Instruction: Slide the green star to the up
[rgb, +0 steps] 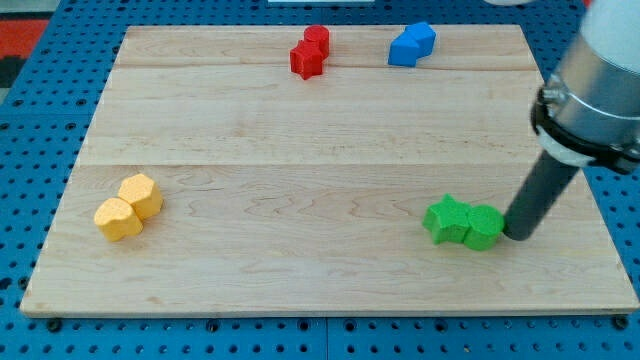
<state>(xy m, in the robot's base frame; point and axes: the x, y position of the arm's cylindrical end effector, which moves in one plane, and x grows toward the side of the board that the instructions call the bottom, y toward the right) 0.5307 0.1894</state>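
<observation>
Evidently unfinished: green star (447, 219) sits low on the tabletop (300, 130); tip (519, 235) touches the adjoining green block (483, 227). No gripper fitted.

We have a single view, set high and in front of the worktop (320, 150), looking down at a steep slant. The far edge runs narrower than the near one, so the lens tilts forward rather than straight down. It sits near enough that the wooden board nearly fills the frame, with a rim of blue perforated base (30, 120) showing at every side. Our arm (595, 90) enters from the view's upper right, cut off by the frame.
</observation>
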